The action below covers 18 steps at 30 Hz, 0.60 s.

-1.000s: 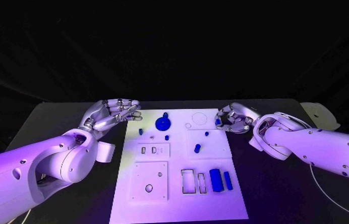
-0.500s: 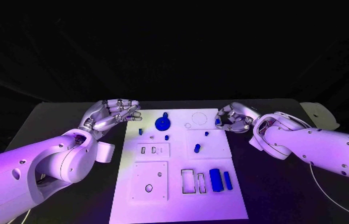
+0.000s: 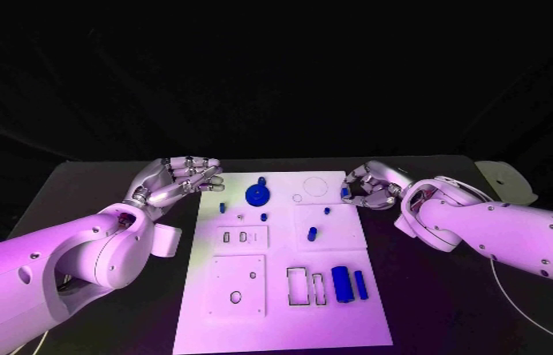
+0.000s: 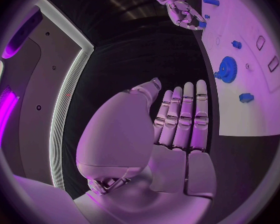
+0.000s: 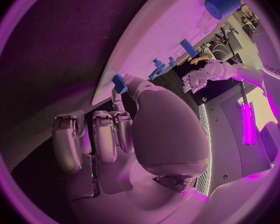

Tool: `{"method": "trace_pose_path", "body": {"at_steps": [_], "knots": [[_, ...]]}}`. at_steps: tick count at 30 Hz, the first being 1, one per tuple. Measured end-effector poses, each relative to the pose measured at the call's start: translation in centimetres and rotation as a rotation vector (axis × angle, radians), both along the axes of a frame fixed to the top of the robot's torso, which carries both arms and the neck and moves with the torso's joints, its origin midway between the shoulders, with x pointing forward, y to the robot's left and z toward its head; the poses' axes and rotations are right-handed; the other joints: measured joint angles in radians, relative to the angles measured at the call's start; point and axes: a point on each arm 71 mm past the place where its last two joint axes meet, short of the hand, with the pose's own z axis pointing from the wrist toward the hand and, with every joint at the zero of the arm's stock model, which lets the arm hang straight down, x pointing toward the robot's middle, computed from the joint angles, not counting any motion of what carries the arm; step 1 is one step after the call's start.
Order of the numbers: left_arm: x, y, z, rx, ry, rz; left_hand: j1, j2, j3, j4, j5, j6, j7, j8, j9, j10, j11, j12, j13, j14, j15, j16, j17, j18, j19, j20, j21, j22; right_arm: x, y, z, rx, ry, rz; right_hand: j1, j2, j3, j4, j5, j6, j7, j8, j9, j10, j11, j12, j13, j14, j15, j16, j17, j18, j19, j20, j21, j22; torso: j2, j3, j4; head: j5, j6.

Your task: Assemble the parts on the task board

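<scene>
A: Head view first — where is the task board (image 3: 288,291) seen?

B: It is laid flat in the middle of the black table (image 3: 104,179), with blue parts spread over it. A round blue gear-like part (image 3: 257,194) is seen near the far end, a small blue peg (image 3: 222,208) beside the left edge, and two upright blue blocks (image 3: 342,281) near the right front, next to two outlined rectangular slots (image 3: 297,286).

A: And the left hand (image 3: 181,177)?

B: It is held just beyond the board's far left corner, over the table. From the left wrist view its fingers (image 4: 180,117) are seen straight and side by side, nothing held between them.

A: The right hand (image 3: 371,186)?

B: It is placed at the board's far right edge, fingers curled inward. A small blue part (image 5: 119,82) is seen at the fingertips in the right wrist view, right on the board's rim — it appears pinched between the thumb and a finger, though the contact itself is partly hidden. The remaining fingers (image 5: 93,134) are bent in, close together.

A: Are the two hands apart?

B: Well apart, with the width of the board between them.
</scene>
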Motion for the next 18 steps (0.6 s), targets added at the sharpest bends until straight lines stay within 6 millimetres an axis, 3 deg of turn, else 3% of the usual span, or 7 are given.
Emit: {"method": "trace_pose_path", "body": {"at_steps": [8, 18], "knots": [[0.0, 0.1, 0.0, 0.001, 0.001, 0.001, 0.0, 0.0, 0.0, 0.0, 0.0, 0.0, 0.0, 0.0, 0.0, 0.0, 0.0, 0.0, 0.0, 0.0, 0.0, 0.0, 0.001, 0.0, 0.0, 0.0, 0.0, 0.0, 0.0, 0.2, 0.3, 0.012, -0.032, -0.008, 0.001, 0.02, 0.009, -0.01, -0.005, 0.01, -0.003, 0.02, 0.002, 0.001, -0.013, 0.005, 0.0, 0.003, -0.01, 0.0, 0.0, 0.0, 0.0, -0.01, 0.0, 0.0, 0.0, 0.0001, -0.0002, -0.001, -0.004], [0.0, 0.2, 0.0, 0.002, 0.003, 0.003, 0.0, 0.0, 0.0, 0.0, 0.0, 0.0, 0.0, 0.0, 0.0, 0.0, 0.0, 0.0, 0.0, 0.0, 0.0, 0.0, 0.001, 0.0, 0.0, 0.0, 0.0, 0.0, -0.9, 1.6, 1.1, 0.039, -0.085, -0.008, -0.01, 0.033, 0.015, -0.005, -0.004, 0.01, -0.003, 0.021, 0.002, 0.001, -0.013, 0.005, 0.0, 0.003, -0.01, 0.0, 0.0, 0.0, 0.0, -0.01, 0.0, 0.0, -0.001, -0.0012, -0.0004, 0.002, -0.009]]}}
